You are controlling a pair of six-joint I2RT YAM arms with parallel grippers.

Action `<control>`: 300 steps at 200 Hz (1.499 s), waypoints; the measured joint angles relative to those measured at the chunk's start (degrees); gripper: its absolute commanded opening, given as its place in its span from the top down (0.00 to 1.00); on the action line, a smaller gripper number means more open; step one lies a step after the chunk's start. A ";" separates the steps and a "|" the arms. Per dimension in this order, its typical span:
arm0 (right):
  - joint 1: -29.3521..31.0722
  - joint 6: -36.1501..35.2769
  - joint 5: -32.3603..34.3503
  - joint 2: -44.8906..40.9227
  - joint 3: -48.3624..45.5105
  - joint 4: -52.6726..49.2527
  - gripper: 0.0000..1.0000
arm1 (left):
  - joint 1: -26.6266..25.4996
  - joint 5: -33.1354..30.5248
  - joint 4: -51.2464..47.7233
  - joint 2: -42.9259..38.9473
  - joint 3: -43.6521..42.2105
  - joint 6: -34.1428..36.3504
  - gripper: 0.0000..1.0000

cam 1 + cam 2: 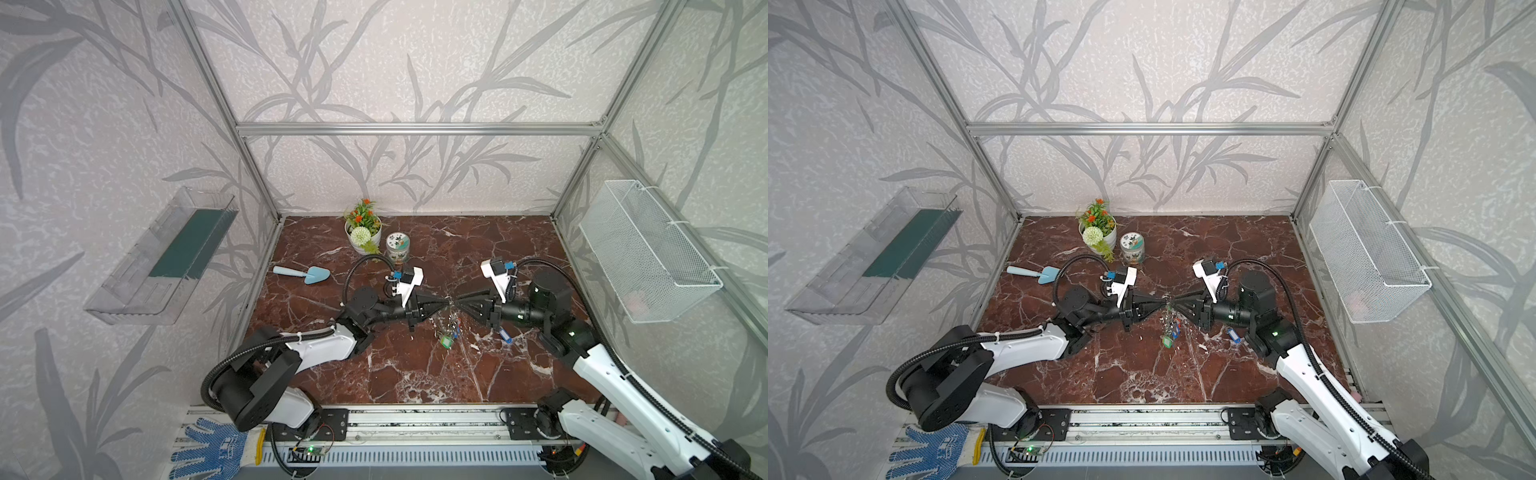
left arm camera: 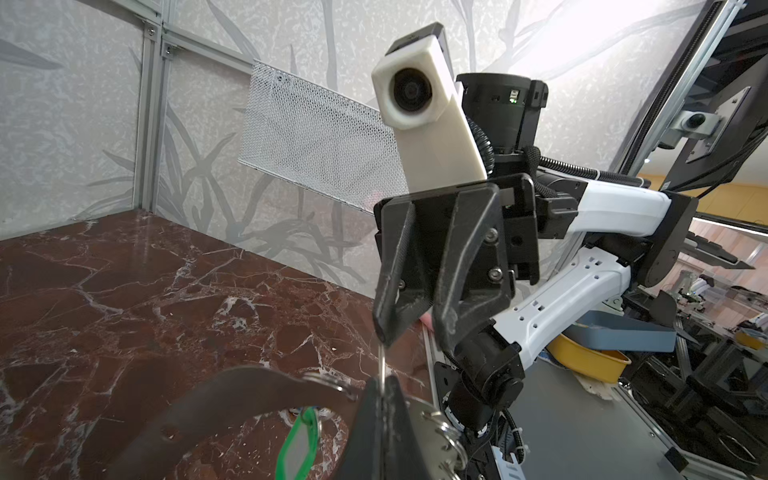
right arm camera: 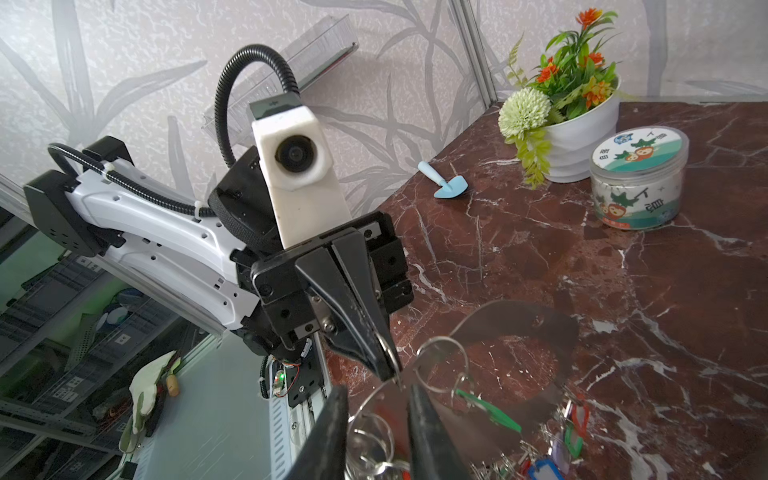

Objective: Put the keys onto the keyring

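Grey keyring (image 2: 232,399) edge tight in left end effector (image 3: 388,365) (right end effector (image 2: 415,330) agape), open marble (image 1: 415,365) around.

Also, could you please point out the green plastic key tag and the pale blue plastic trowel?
green plastic key tag (image 1: 446,341), in a top view, on its label window.
pale blue plastic trowel (image 1: 311,274), in a top view, on its blade.
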 measured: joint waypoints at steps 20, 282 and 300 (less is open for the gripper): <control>-0.04 1.31 -0.79 0.59 -0.17 2.67 0.78 | -0.81 -1.64 3.19 1.18 -0.50 -1.22 1.00; -1.64 6.16 -4.90 3.96 -3.52 14.29 1.00 | -2.62 -6.80 6.34 0.79 -0.52 -3.43 1.00; -1.64 5.22 -4.76 3.93 -3.52 13.84 1.00 | -2.43 -6.64 6.34 0.96 -0.52 -4.39 1.00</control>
